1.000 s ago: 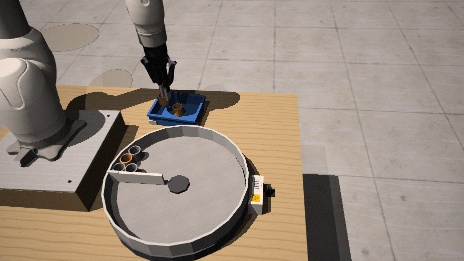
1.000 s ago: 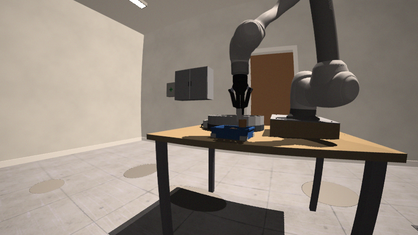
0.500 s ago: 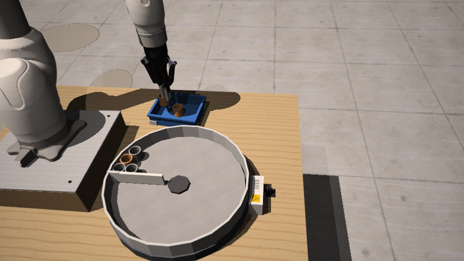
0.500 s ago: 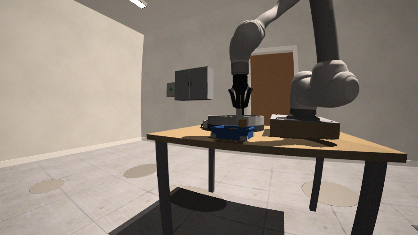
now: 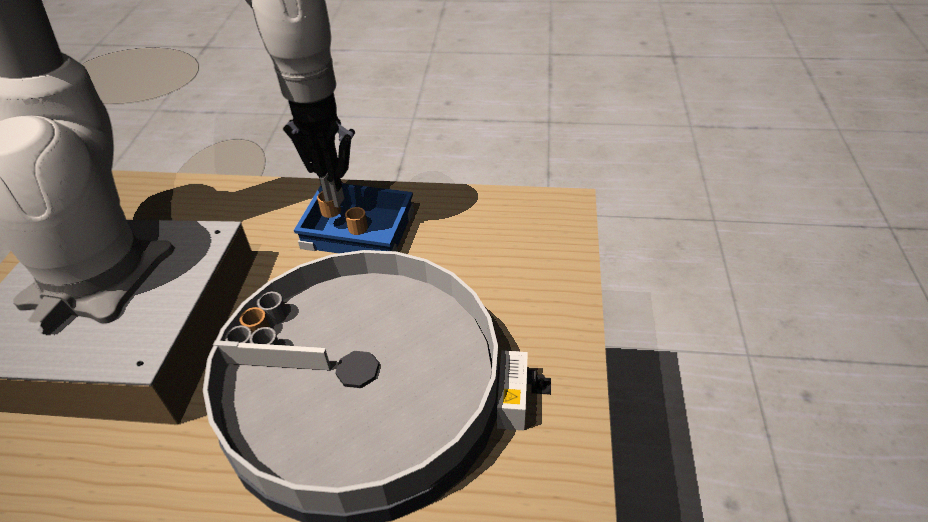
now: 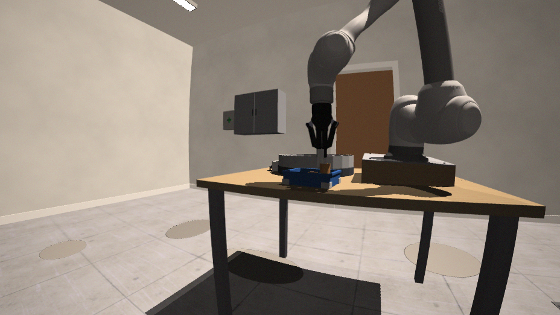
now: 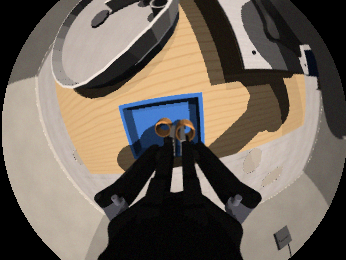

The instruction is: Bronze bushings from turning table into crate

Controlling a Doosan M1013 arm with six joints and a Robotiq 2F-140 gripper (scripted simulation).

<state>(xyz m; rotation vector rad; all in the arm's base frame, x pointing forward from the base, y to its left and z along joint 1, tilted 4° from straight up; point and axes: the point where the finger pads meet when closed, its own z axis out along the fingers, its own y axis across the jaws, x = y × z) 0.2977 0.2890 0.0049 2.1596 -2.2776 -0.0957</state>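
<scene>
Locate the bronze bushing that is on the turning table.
In the top view, the bronze bushing stands at the left of the turning table, near its rim, with steel bushings above and below it.

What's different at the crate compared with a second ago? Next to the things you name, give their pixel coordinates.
The tool (image 5: 332, 198) (image 6: 321, 154) (image 7: 178, 131) has come down slightly, lowering the gripped bronze bushing (image 5: 329, 212) (image 6: 325, 168) (image 7: 193, 131) further into the blue crate (image 5: 343, 240) (image 6: 309, 180) (image 7: 160, 99). Nothing was newly gripped or released. The other bronze bushing (image 5: 356, 223) (image 7: 158, 131) in the crate stayed put, as did the four bushings on the turning table (image 5: 402, 415).
</scene>
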